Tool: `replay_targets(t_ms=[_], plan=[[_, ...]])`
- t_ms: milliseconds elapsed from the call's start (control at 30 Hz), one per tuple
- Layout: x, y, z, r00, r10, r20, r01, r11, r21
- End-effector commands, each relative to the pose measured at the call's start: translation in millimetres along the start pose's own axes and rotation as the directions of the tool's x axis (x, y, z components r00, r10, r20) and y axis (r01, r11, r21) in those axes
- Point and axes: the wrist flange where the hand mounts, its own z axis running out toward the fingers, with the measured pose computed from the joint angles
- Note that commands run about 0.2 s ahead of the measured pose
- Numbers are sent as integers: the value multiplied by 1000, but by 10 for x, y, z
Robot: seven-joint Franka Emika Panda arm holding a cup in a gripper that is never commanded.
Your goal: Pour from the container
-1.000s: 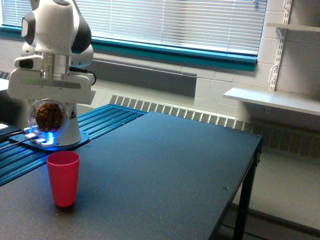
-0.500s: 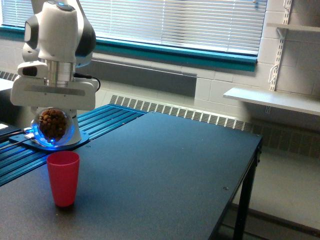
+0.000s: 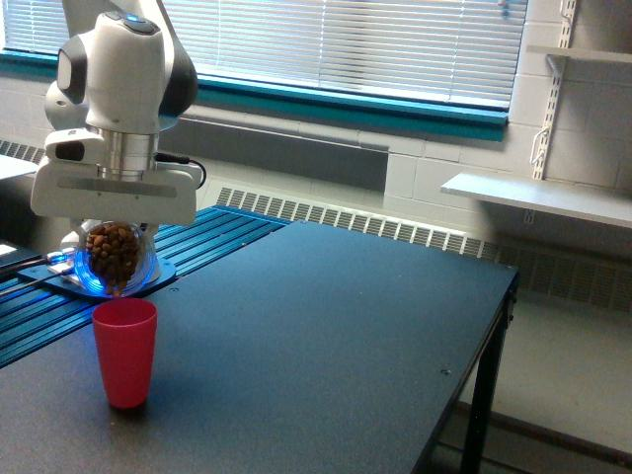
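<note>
Item: white robot arm, its pincer (image 3: 114, 229) closed on the clear cup (image 3: 115, 257), which it carries tipped well over toward the camera. The pincer's fingers are mostly hidden behind the broad white hand; the grip is judged from the cup hanging there unsupported.

Item: clear cup, round, see-through, loaded with brown granular bits. Position: in the air, just above the red cup (image 3: 125, 352) and apart from it. A few bits appear at its lower edge, over the red rim; whether any are falling cannot be told. Tilt serves to bring the contents to the lip.

Item: red cup, opaque, upright, mouth open, standing on the dark bench (image 3: 326, 336) near its front corner on the exterior view's left. Placement judged as receiver, directly under the pour line.

Item: arm base with blue glow (image 3: 84, 281), behind the clear cup.

Stage, as judged: pouring at or near its start; most contents remain inside.
</note>
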Motion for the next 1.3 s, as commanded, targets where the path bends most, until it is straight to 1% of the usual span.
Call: replay_targets(t_ms=[33, 233, 533, 800, 967, 1067, 1133, 1300], plan=[[-77, -41, 22, 1000, -7, 15, 7, 1000, -20], [-155, -50, 56, 999, -14, 30, 15, 999, -36], [-216, -58, 75, 999, -16, 39, 18, 999, -47], [-241, -40, 108, 999, -5, 51, 9, 997, -78], [-231, -37, 123, 998, 10, 60, -5, 996, -88], [-218, -53, 113, 998, 14, 59, -9, 997, -81], [-218, -52, 117, 998, 12, 60, -7, 996, -86], [-205, -68, 100, 998, 14, 57, -9, 997, -82]])
